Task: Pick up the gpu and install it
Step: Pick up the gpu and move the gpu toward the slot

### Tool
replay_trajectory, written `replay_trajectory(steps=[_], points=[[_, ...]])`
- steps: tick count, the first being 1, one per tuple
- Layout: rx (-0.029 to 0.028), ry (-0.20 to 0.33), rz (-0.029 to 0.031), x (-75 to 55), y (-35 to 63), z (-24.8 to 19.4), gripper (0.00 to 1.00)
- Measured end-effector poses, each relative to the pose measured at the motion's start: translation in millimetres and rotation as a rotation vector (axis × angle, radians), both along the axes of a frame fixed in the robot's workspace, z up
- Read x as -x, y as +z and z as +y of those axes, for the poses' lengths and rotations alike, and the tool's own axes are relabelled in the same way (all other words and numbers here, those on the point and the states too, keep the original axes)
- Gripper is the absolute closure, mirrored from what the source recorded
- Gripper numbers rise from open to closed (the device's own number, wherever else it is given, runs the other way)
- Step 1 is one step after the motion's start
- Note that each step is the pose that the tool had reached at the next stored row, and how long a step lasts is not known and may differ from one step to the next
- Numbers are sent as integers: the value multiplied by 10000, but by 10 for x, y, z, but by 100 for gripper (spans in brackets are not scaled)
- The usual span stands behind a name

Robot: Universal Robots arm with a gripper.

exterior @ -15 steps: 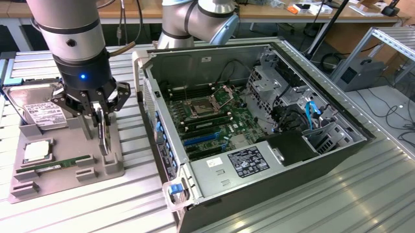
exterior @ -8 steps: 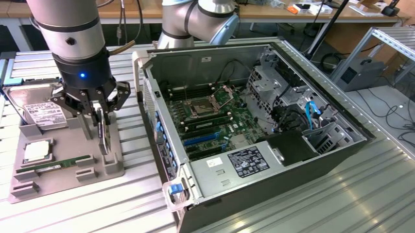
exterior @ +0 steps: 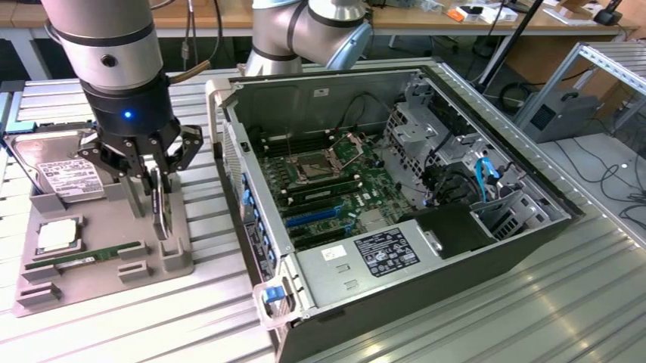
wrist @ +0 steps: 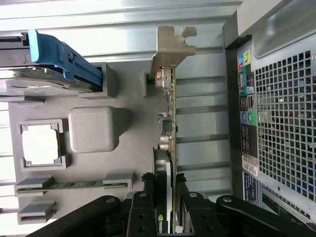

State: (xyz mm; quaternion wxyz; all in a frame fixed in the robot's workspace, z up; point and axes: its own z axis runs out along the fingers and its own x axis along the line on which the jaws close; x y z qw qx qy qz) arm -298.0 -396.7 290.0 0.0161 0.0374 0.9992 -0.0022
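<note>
1. While your gripper [exterior: 154, 178] is clamped on the gpu [exterior: 160, 208], left of centre in the exterior view, the card stands on edge at its slot in the grey tray [exterior: 111, 283]. I can't tell whether it has cleared that slot.
2. On the wrist view a finger presses each face of the card, and the silver bracket [wrist: 170, 49] is at the end far from the grip.
3. First risk: you're holding one end of a long card, so it could pivot or sag in the jaws.
4. Second risk: a tilted pull could jam the card's edge or bracket in the holder and drag the tray across the table [exterior: 151, 333].
5. Beside the card, the tray holds the hard drive [exterior: 66, 178], a processor [exterior: 59, 234] and the memory stick [exterior: 81, 261], all close to your arm.
6. The open computer case [exterior: 485, 227] fills centre-right, and its upright side wall [exterior: 227, 151] stands between the card and the motherboard [exterior: 323, 181].
</note>
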Motion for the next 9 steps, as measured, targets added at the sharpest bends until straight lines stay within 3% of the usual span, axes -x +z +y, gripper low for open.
replay_trajectory(steps=[9], points=[[-10, -1, 0, 0, 45, 0, 73]])
